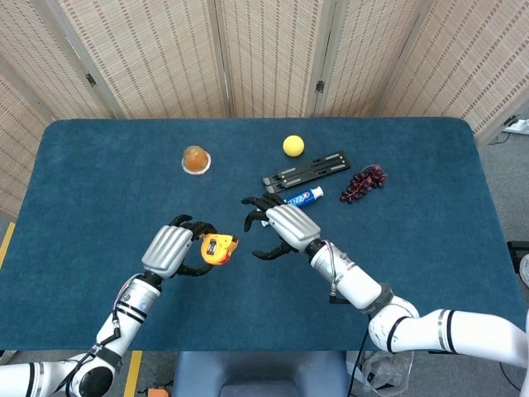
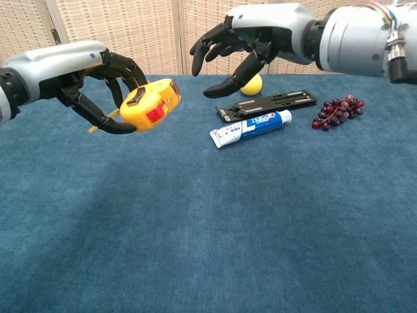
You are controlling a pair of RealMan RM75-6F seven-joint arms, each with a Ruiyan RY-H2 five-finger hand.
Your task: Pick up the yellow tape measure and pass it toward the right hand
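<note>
- The yellow tape measure [image 2: 151, 105] sits lifted off the table [image 1: 99, 190], left of centre in the chest view, pinched by the fingers of my left hand [image 2: 98, 81] curled round its back.
- My right hand [image 2: 251, 39] hovers just beside it, upper middle of that frame, fingers spread and holding nothing.
- I judge the grip shallow: most of the case juts out past the fingertips, so a knock from the incoming hand could tip it out.
- If I let go too early, it drops.
- The toothpaste tube [image 2: 251, 128] and black clip [image 2: 267, 104] lie just beyond my right hand; a low sweep could shove them.

The toothpaste tube [image 2: 251, 128] bears lettering too small to read.
</note>
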